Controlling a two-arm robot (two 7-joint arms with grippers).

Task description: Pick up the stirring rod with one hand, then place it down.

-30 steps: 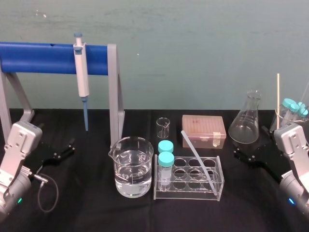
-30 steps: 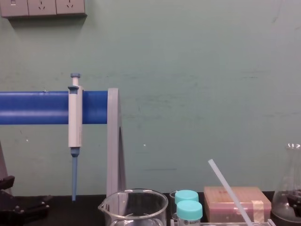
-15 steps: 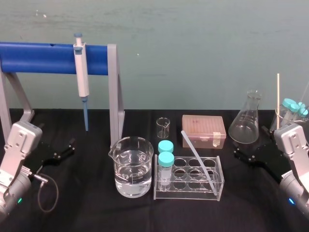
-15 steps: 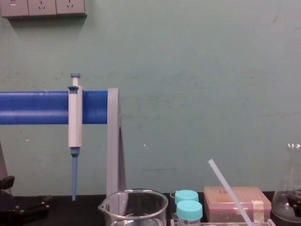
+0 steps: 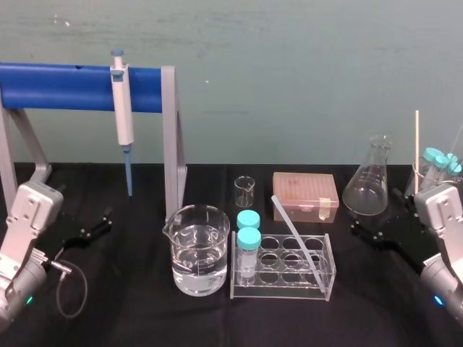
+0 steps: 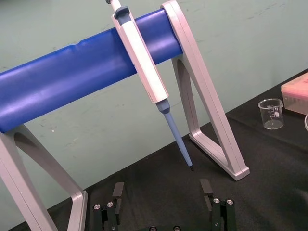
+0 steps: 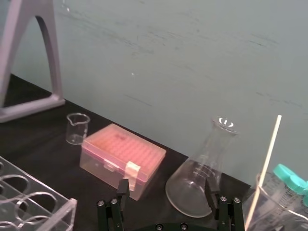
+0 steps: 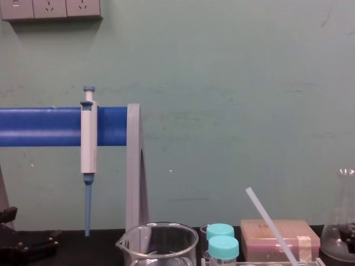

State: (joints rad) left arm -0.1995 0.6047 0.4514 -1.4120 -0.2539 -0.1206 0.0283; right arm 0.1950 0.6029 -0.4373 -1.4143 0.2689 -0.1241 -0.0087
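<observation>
On the worktop [image 5: 130,311], the rack [image 5: 278,289] holds the rod [image 5: 298,242] leaning. The left tool [image 6: 162,184] and the right tool [image 7: 166,183] are both wide open. The right one is nearer, so grip the rod's free upper part and lift along its lean.

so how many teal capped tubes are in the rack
2, both at the clear rack's left end by the water beaker: the front tube and the rear tube behind it.
</observation>
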